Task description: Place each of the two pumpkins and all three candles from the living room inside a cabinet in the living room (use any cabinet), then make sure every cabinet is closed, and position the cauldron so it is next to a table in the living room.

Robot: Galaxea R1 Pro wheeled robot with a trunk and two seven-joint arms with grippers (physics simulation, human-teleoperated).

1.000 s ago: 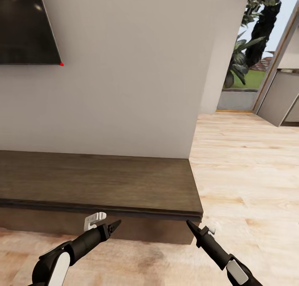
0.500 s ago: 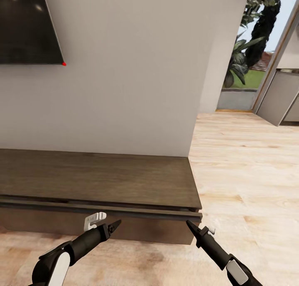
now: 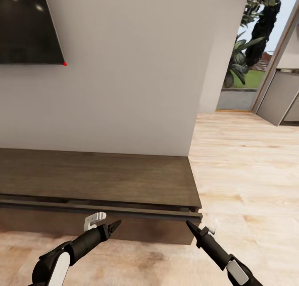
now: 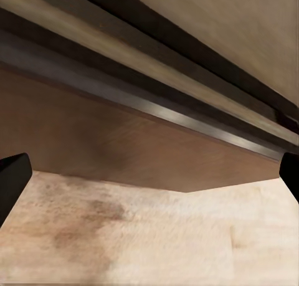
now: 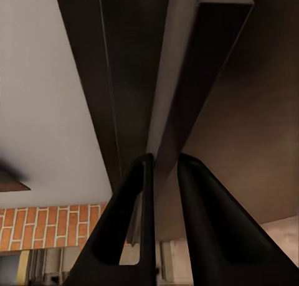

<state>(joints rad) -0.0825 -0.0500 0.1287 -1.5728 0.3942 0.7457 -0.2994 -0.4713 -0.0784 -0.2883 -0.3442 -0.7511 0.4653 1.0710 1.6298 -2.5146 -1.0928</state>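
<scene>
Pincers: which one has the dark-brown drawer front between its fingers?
The right pincer: its fingers straddle the edge of the slightly open dark-brown wooden drawer front. The left pincer hangs open in front of the wood, gripping nothing.

A home living room: wall-mounted TV (image 3: 27,24) above low wooden cabinet (image 3: 99,180).

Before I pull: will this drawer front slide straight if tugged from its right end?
The drawer front looks rigid, so probably no flex. It's long and the right gripper seems to pinch one end, so it may skew. Its smooth lip could slip.
</scene>
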